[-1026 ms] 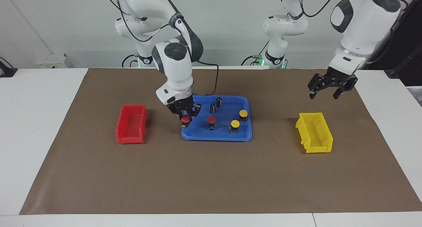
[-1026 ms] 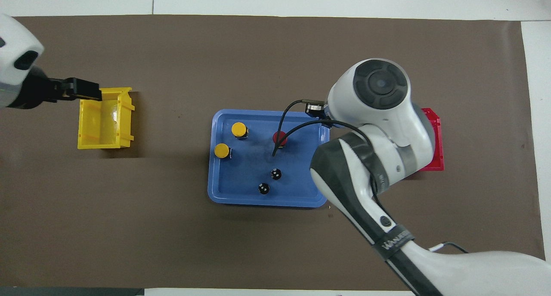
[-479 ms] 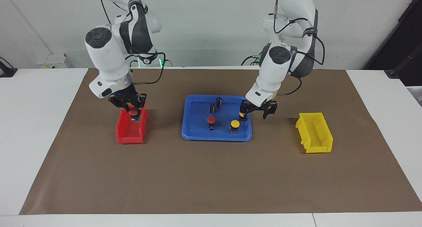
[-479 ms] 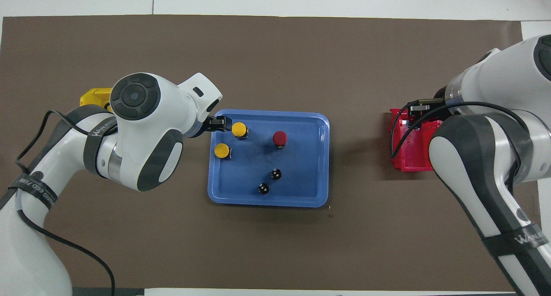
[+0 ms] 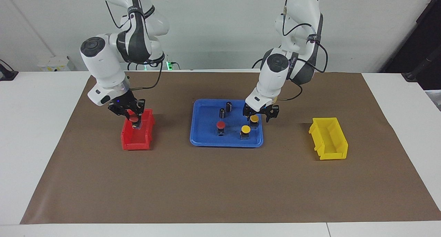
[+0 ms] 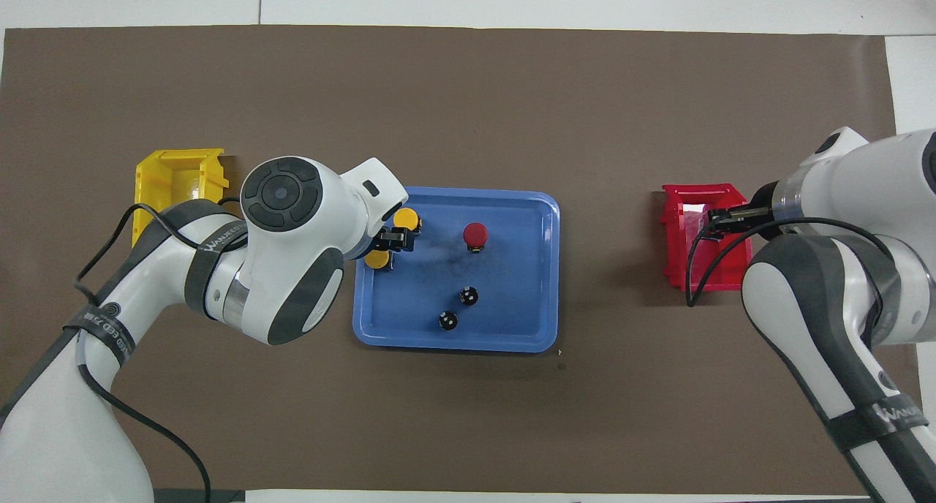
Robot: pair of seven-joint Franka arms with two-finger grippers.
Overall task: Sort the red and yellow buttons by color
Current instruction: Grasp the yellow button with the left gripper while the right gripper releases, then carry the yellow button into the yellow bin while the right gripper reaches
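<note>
While the right arm bent down over the red bin (image 5: 137, 134), its right claw (image 5: 132, 119) clenched a red button (image 5: 133, 119) above it. Left claw (image 5: 256, 115), fingers spread, straddled a yellow button (image 5: 254, 119) in the blue tray (image 5: 206, 140); second yellow button (image 5: 245, 129) and second red button (image 5: 220, 125) stood beside.

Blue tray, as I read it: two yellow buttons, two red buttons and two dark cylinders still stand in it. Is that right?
Not quite. The blue tray holds only one red button; the other red button is in the right gripper, over the red bin. The facing view shows this. The two yellow buttons and two dark cylinders do stand in the tray.
</note>
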